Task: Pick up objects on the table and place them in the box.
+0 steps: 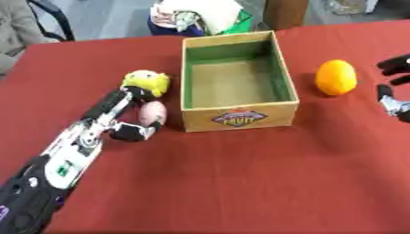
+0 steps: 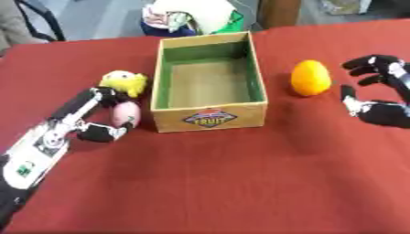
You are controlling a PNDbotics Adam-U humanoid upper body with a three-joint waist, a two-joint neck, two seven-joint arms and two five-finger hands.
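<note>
An open cardboard box [image 1: 239,118] with a green lining and a fruit label stands mid-table, nothing in it. Just left of it lie a yellow and white toy [image 1: 147,81] and a pink egg-shaped thing [image 1: 152,112]. My left hand [image 1: 131,119] reaches in from the lower left; its straight fingers lie along the pink thing up to the toy and its thumb sits below the pink thing. An orange fruit [image 2: 310,78] rests right of the box. My right hand [image 2: 378,91] is open beside the fruit, a gap between them.
A red cloth covers the table [image 1: 240,183]. Beyond the far edge sit a white and green bundle [image 1: 200,16] and a chair [image 1: 48,18]. A person's sleeve [image 1: 16,27] shows at the upper left.
</note>
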